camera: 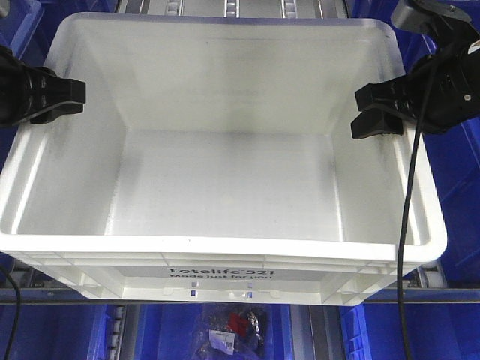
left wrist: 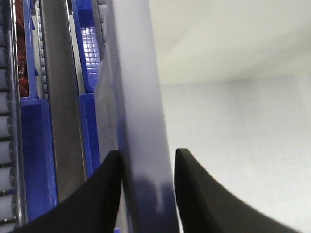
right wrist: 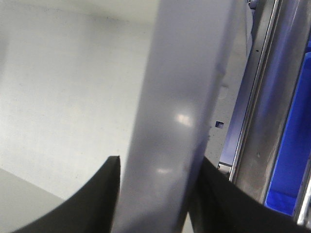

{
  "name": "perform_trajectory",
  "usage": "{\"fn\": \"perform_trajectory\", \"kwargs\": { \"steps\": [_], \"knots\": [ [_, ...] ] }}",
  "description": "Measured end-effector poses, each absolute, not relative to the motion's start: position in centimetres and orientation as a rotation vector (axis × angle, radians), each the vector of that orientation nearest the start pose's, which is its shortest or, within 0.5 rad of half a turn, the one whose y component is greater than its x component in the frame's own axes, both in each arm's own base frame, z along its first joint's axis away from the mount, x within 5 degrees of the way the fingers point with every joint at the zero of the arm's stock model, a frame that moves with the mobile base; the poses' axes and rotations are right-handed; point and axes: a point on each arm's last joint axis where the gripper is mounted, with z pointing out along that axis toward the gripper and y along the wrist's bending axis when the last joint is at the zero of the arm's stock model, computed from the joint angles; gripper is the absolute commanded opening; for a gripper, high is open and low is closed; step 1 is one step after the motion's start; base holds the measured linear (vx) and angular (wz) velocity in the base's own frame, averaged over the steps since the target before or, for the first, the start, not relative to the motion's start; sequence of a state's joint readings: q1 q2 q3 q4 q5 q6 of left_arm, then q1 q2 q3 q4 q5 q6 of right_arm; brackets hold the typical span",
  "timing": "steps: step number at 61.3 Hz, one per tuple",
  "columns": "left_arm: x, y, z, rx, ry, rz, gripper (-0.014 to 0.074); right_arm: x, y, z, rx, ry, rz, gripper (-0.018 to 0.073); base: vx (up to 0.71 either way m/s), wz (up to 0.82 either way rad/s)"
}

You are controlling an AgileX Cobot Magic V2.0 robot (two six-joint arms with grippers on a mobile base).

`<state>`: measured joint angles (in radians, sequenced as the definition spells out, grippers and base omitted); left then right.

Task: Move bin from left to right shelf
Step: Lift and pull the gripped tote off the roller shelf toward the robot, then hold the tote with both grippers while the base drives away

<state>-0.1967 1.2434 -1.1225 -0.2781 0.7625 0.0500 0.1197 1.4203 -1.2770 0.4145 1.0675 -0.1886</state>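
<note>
The bin (camera: 225,180), a large white crate with black "Totelife 521" print on its near side, fills the front view and is empty inside. My left gripper (camera: 73,101) straddles the bin's left rim. In the left wrist view that rim (left wrist: 138,97) runs between the two black fingers of the left gripper (left wrist: 146,155), which is shut on it. My right gripper (camera: 360,112) straddles the right rim. In the right wrist view the right gripper (right wrist: 160,162) presses both fingers against the rim (right wrist: 184,97).
Blue plastic bins flank the crate at the left (camera: 19,30), at the right (camera: 457,172) and below (camera: 60,330). A clear bag of small parts (camera: 232,326) lies beneath the front edge. Metal shelf rails (left wrist: 60,97) (right wrist: 272,97) run close outside both rims. A black cable (camera: 409,210) hangs over the right rim.
</note>
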Motion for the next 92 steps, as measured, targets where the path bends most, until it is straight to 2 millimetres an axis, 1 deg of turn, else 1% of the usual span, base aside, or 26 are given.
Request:
{"fn": "perform_trajectory", "kwargs": {
  "steps": [51,92],
  "knots": [
    [25.26,-6.78,35.38,0.148,2.356,-0.393,-0.0005,28.09,6.62,34.04,-0.244,2.631,0.527,-0.0004,-0.11,0.03],
    [25.28,-6.79,35.4,0.153,2.353,-0.391,-0.0005,28.07,6.62,34.03,-0.243,2.634,0.529,-0.0004,-0.11,-0.18]
  ]
}}
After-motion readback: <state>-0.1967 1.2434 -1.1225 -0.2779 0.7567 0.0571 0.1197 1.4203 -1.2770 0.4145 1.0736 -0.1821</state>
